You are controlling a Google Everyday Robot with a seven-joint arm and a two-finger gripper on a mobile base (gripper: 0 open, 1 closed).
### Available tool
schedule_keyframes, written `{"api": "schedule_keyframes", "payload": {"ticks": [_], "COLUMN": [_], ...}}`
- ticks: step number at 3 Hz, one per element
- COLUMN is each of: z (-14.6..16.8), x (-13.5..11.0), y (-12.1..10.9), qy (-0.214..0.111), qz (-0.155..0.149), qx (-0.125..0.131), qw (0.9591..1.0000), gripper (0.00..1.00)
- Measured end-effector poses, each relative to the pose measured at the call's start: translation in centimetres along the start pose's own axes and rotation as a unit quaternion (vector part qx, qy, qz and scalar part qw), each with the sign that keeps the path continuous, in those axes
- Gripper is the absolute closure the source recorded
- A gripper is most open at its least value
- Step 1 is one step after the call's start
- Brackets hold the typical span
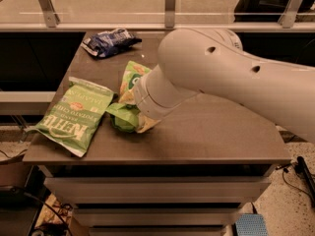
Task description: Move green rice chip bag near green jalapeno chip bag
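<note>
The green rice chip bag (131,79) is small and bright green, crumpled at its lower end, and sits at the table's left middle. My gripper (135,116) is at the end of the big white arm, reaching down from the right, opening at the bag's lower part. The arm's wrist hides most of the gripper. The green jalapeno chip bag (74,113), large and light green with white "Kettle" lettering, lies flat at the table's front left. The rice bag's crumpled lower end is close to its right edge, nearly touching it.
A dark blue chip bag (109,41) lies at the back left of the brown table (221,132). A metal and glass railing (170,6) runs behind the table. Drawers sit below the table's front edge.
</note>
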State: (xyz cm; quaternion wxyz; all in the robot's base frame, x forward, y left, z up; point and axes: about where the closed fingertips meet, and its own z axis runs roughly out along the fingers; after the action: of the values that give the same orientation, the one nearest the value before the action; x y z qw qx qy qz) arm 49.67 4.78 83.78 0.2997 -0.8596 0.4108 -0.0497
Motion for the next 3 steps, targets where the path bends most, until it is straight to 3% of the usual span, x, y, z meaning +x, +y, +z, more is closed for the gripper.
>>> {"api": "schedule_keyframes", "payload": {"ticks": [3], "z": [-0.04], "x": [-0.30], "y": [-0.05], "qy": [0.000], "qz": [-0.003], "qx": [0.000], "qw": [1.0000], "gripper": [0.13]}}
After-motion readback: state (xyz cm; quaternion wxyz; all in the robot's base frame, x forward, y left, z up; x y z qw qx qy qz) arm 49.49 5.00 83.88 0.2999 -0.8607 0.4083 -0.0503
